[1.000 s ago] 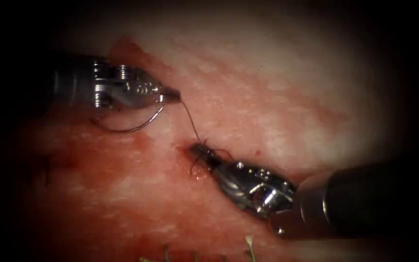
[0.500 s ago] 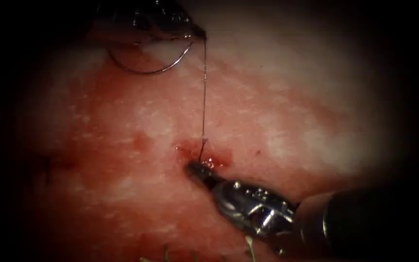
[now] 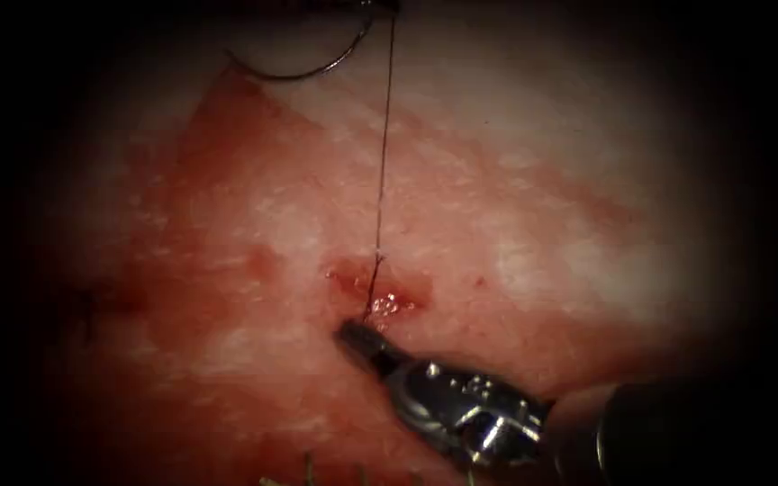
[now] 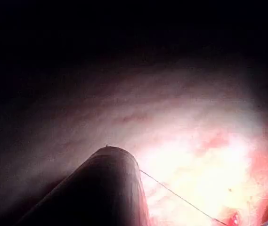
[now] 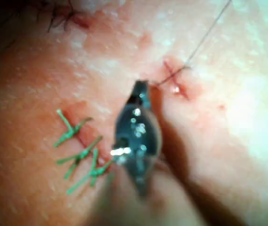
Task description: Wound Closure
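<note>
Lying left of the right tool [image 5: 141, 89] in its wrist view, green stitches [image 5: 79, 153] cross an older cut. Curving free above the tissue [image 3: 533, 180] at the endoscope's upper edge, the needle [image 3: 303, 70] trails thread [image 3: 384, 153] taut to the wound [image 3: 373, 288]. Right jaws pinch thread there; the left tool's grip cannot be told.

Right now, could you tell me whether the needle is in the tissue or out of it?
Out: the needle curves clear above the tissue, thread running taut down to the cut.
</note>
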You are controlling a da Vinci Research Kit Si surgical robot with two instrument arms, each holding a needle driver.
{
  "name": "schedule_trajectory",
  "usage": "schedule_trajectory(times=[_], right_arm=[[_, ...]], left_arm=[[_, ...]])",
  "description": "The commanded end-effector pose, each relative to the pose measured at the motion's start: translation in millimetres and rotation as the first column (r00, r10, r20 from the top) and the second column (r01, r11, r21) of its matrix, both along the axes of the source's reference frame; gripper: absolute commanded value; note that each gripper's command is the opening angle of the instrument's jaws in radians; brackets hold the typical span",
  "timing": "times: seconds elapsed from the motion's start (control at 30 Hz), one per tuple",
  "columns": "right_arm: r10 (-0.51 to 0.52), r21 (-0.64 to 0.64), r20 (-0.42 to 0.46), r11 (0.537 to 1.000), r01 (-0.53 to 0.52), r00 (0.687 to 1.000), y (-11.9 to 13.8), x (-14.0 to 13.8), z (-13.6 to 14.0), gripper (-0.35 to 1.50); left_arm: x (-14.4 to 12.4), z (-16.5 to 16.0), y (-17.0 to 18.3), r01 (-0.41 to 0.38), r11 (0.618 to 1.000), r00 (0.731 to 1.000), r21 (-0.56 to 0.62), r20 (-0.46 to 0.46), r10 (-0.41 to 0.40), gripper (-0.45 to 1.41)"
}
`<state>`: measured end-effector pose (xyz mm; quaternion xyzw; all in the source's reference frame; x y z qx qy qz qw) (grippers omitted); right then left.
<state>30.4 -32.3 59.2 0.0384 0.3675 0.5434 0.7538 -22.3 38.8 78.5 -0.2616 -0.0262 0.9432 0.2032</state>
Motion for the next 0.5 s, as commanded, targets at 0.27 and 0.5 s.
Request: schedule_trajectory(times=[0.27, 0.5], right_arm=[[-0.030, 0.014, -0.037, 0.999, 0.031, 0.999, -1.9, 0.7, 0.1, -0.35], [-0.043, 0.018, -0.044, 0.999, 0.044, 0.998, -2.9, 1.5, -0.3, -0.35]], left_arm=[[-0.2, 0.9, 1.6, 0.009, 1.000, 1.000, -0.006, 0.004, -0.009, -0.45], [-0.4, 1.3, 2.1, 0.013, 1.000, 1.000, -0.008, 0.000, -0.013, -0.45]])
